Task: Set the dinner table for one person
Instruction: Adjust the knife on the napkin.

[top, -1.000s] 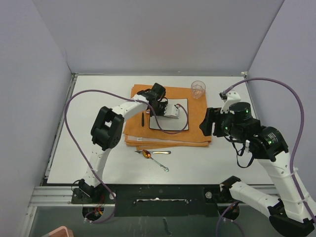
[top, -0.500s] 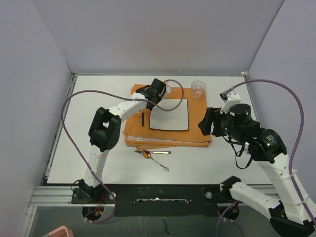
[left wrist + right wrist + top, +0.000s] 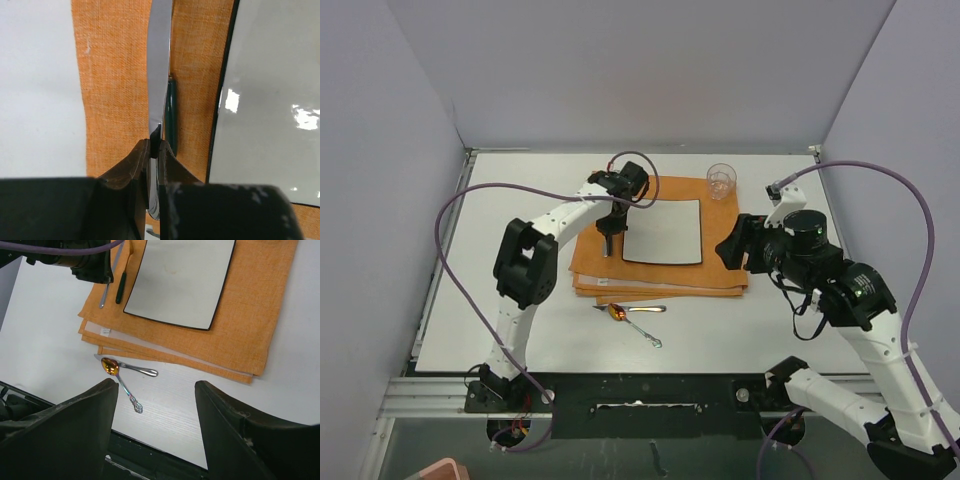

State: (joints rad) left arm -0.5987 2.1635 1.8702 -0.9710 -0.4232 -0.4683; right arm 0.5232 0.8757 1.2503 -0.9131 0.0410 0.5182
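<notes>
The dinner table (image 3: 720,325) is seen as a wide white-grey top filling the floor of the enclosure, with the arm bases along its near edge. A folded orange cloth (image 3: 650,275) is laid at its middle, with several layers showing at the near edge. A square white plate (image 3: 663,232) with a thin dark rim is set flat on the cloth, at its centre. A clear glass (image 3: 721,180) is stood upright at the cloth's far right corner. The left gripper (image 3: 155,147) is held low over the cloth's left strip, just beside the plate's left edge. Its fingers are pressed together on a thin silver utensil (image 3: 159,65), which is pinched edge-on. It is a knife. A dark-handled utensil (image 3: 170,115) is lying on the cloth just beside it, between the silver piece and the plate. A spoon and a knife are found on bare tabletop just near of the cloth, crossed at the bowl end, the bowl gold-tinted. The right gripper (image 3: 155,390) is held above the table's right side, beside the cloth's right edge. Its fingers are spread and nothing is held.
</notes>
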